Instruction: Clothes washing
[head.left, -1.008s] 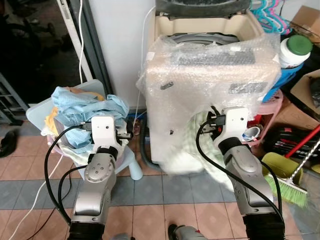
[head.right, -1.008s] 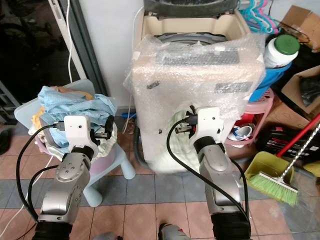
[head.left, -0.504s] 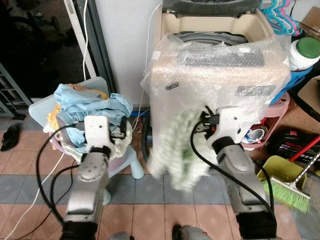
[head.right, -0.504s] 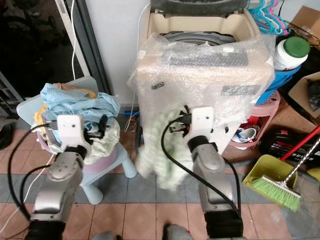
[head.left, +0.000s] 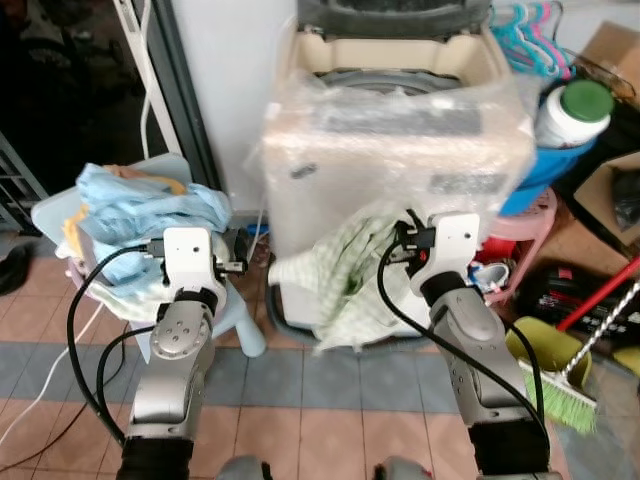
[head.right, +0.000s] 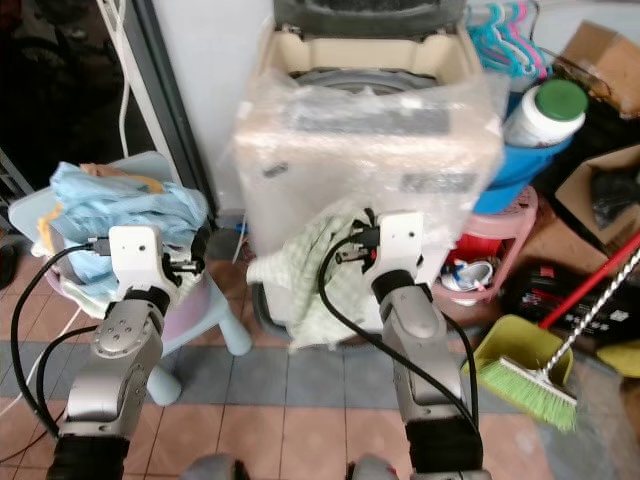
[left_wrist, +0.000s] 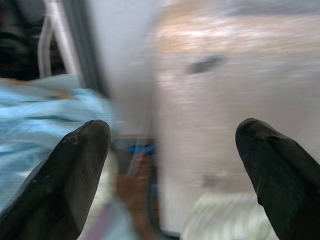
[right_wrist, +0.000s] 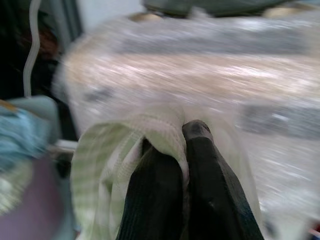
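A top-loading washing machine (head.left: 395, 150) wrapped in bubble wrap stands ahead, its lid raised and the tub rim (head.left: 390, 78) showing. My right gripper (head.left: 402, 243) is in front of the machine's face, shut on a green checked cloth (head.left: 345, 285) that hangs down from it. In the right wrist view the two fingers (right_wrist: 155, 185) pinch a fold of the cloth (right_wrist: 105, 170). My left gripper (left_wrist: 172, 150) is open and holds nothing, beside a pile of light blue clothes (head.left: 140, 210) on a small pale blue chair (head.left: 245, 330).
A broom (head.left: 565, 395) and a yellow-green dustpan (head.left: 540, 340) lie on the tiled floor at right. A white bottle with a green cap (head.left: 570, 110), hangers (head.left: 530, 30), a pink stool and cardboard boxes crowd the right. White cables (head.left: 45, 390) trail at left by a dark doorway.
The camera has shifted. The green cloth in my right gripper has swung up and to the left in front of the machine. My left arm stays by the chair.
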